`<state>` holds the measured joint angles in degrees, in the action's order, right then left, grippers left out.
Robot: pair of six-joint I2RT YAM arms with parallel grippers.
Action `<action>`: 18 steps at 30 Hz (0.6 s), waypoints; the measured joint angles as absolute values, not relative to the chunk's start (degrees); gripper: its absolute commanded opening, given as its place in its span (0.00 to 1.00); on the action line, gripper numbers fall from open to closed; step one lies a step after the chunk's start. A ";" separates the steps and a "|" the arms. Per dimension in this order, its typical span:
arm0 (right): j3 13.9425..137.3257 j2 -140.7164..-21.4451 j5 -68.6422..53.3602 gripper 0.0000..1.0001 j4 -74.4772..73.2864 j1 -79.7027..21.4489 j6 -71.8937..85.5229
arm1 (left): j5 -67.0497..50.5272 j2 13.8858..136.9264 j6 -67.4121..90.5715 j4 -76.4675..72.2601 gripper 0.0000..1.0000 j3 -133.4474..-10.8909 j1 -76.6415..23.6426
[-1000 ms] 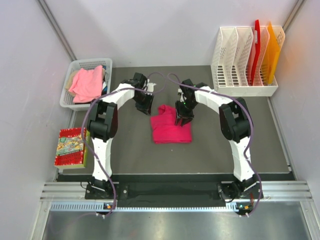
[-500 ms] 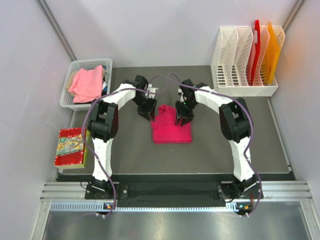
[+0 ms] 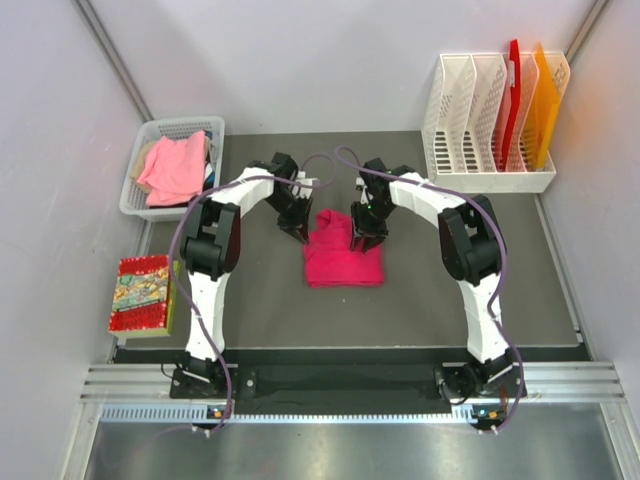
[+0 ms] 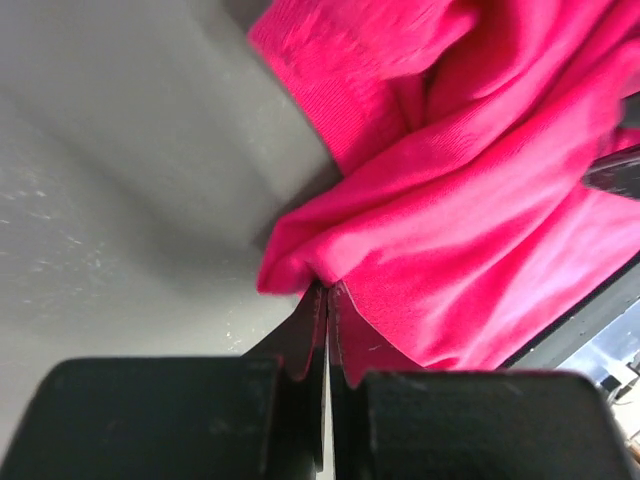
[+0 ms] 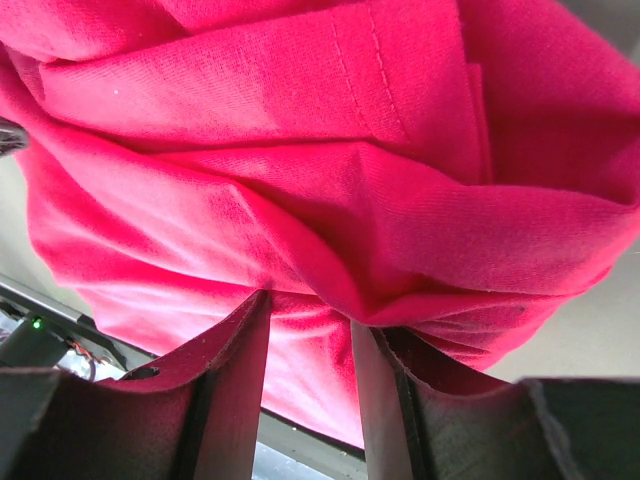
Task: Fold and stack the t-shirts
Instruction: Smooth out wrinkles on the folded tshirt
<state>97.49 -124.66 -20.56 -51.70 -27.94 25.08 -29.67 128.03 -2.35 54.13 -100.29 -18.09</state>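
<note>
The magenta-pink t-shirt (image 3: pixel 343 258) lies folded and bunched on the dark mat in the middle. My left gripper (image 3: pixel 300 229) is at its left far corner; in the left wrist view (image 4: pixel 327 292) its jaws are shut on the shirt's edge (image 4: pixel 440 230). My right gripper (image 3: pixel 360 239) is on the shirt's far right part; in the right wrist view (image 5: pixel 310 310) its fingers stand a little apart, resting on the shirt (image 5: pixel 300 190). The salmon-pink t-shirt (image 3: pixel 172 165) lies crumpled in the white basket.
The white basket (image 3: pixel 134 197) stands at the far left. A red patterned box (image 3: pixel 143 295) lies at the mat's left edge. A white file rack (image 3: pixel 487 130) with red and orange boards stands at the back right.
My left gripper has moved nearer and rightward onto the shirt's left far corner. My right gripper and the shirt have stayed in place.
</note>
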 measured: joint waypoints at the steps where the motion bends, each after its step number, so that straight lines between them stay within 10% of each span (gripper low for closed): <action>1: 97.49 -124.66 -20.56 0.39 -51.70 -27.94 25.08 | -29.78 128.03 -2.37 54.24 0.00 -100.99 -18.09; 18: 98.45 -124.66 -20.51 0.50 -52.90 -27.81 25.08 | -28.25 126.67 -4.91 53.71 0.01 -107.09 -18.09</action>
<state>98.45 -124.66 -20.51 -52.90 -27.81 25.08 -28.25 126.67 -4.91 53.71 -107.09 -18.09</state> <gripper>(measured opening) 0.429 0.011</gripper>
